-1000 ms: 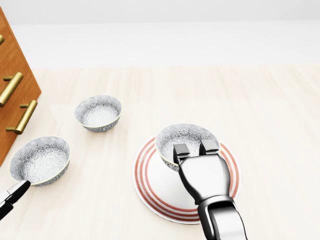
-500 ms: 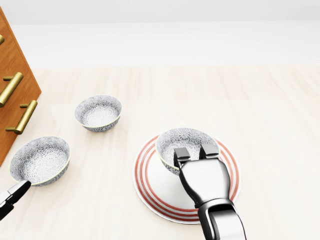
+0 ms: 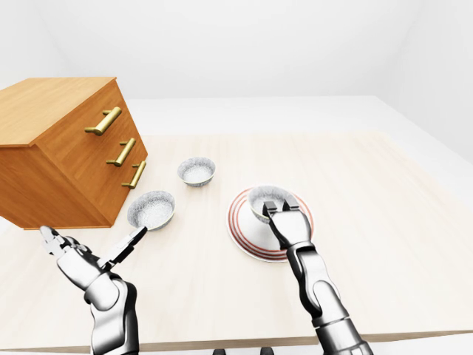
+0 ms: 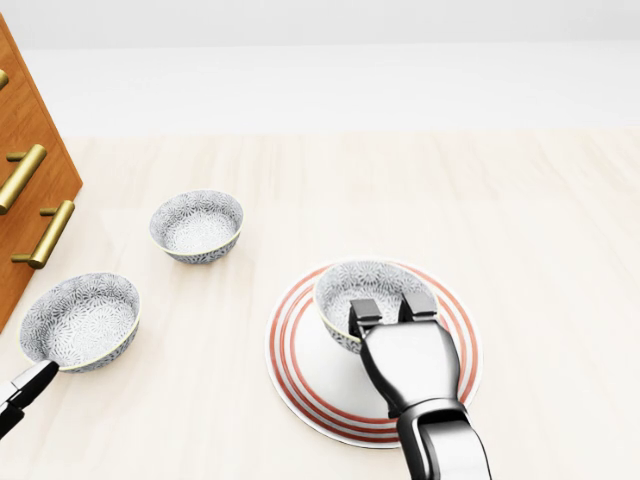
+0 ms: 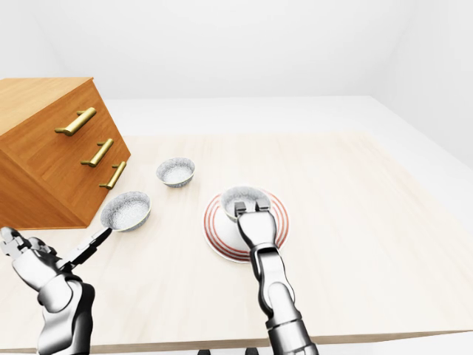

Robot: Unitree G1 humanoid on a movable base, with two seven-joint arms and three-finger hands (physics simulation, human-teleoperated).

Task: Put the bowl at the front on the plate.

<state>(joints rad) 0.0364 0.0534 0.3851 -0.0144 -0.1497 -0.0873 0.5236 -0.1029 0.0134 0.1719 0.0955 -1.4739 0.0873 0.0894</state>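
The patterned bowl (image 4: 373,280) sits over the upper middle of the red-ringed plate (image 4: 298,378), low and centre in the head view. From this angle I cannot tell whether its base is down on the plate or a little above it. The right hand (image 4: 408,362) comes up from the bottom edge of that view and is clamped on the bowl's near rim. Two dark fingertips (image 4: 362,309) hook over the rim into the bowl.

Two more patterned bowls stand on the pale wooden surface (image 4: 530,220), both well clear of the plate. The upper one, the second bowl (image 4: 197,226), is up and to the left of the plate. The third bowl (image 4: 80,320) lies at the left edge of the head view.

The left hand (image 3: 87,265) shows best in the left-eye view, at lower left. Its fingers are spread wide apart and grip nothing, and one dark fingertip reaches to just beside the third bowl's lower rim (touching or not, I cannot say).

A wooden drawer chest (image 3: 63,151) fills the upper left of the left-eye view. It stands tilted on the surface and carries three brass handles (image 3: 103,120) down its face.
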